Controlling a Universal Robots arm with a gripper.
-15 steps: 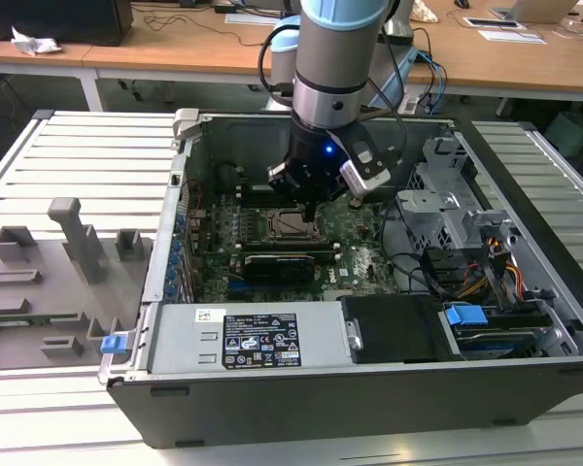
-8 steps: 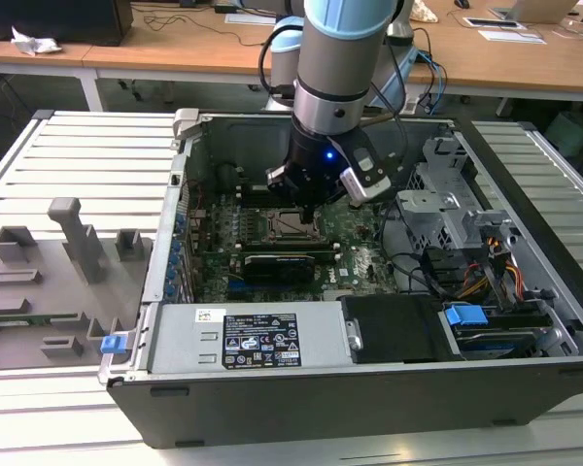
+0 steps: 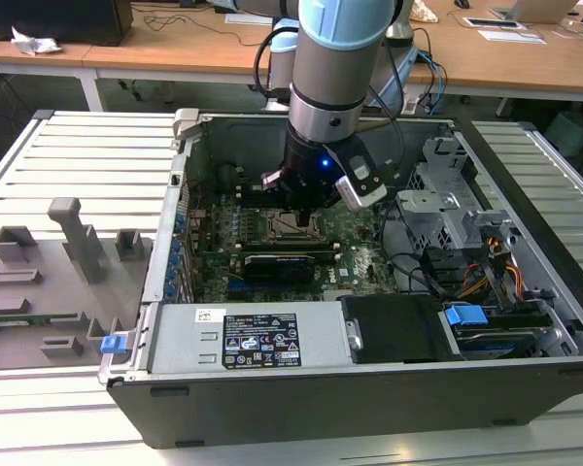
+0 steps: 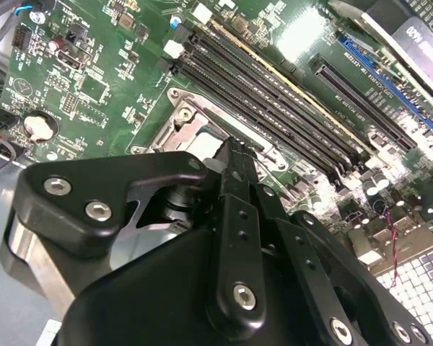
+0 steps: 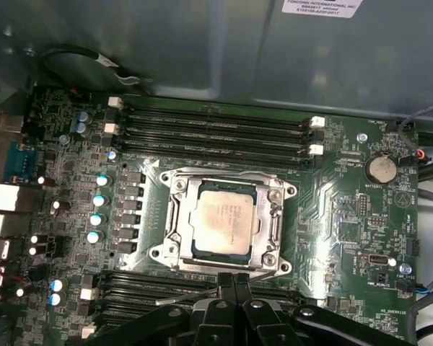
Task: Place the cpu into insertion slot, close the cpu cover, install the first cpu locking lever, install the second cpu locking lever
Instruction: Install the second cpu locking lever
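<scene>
The cpu, silvery with a thin green rim, lies flat in the insertion slot on the green motherboard. The cpu cover, a metal frame plate, lies down around the chip. My gripper is shut, its black fingertips pressed together just at the socket's edge. A thin metal lever rod slants beside the fingertips; whether they touch it I cannot tell. In the exterior view the gripper hangs inside the open computer case, right over the socket.
Long black memory slots run on both sides of the socket. A black graphics card lies near it. A grey cover, drive cage and cables crowd the case. A grey fixture tray sits at the exterior view's left.
</scene>
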